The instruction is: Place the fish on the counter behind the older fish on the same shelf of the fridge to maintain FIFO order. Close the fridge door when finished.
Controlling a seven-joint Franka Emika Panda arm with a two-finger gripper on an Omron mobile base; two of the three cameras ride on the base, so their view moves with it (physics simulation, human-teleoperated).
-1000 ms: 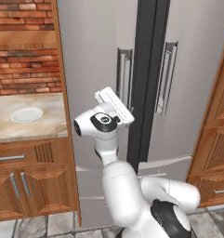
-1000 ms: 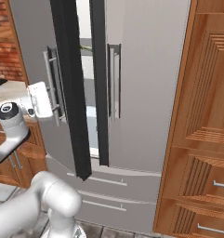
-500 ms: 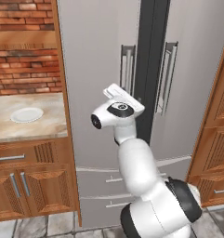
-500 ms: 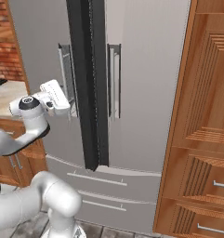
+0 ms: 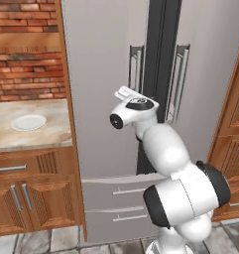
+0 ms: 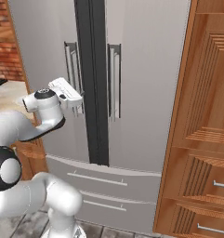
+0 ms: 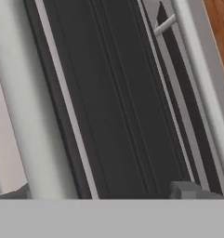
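The left base view took in the counter (image 5: 27, 136) left of the fridge (image 5: 101, 74), with a white plate (image 5: 28, 122) lying on it; whether the fish lay there could not be told, as nothing fish-like could be made out on or around the plate. The right base view instead gave the tall wooden cabinet (image 6: 201, 139) to the fridge's right and only a sliver of the counter (image 6: 11, 93) at its left edge. Both base views showed the doors nearly shut, their black edges meeting down the middle, and the drawers (image 6: 99, 181) below.

The gripper (image 6: 76, 108) sat just beside the left door's handle (image 6: 72, 69), at its lower end; its fingers stood wide apart with nothing between them. The hand view looked close along the dark door edges (image 7: 113, 102), with the left handle as a pale bar (image 7: 20, 111) beside them and the right handle (image 7: 174, 88) beyond.

No brand, label or writing could be read anywhere.
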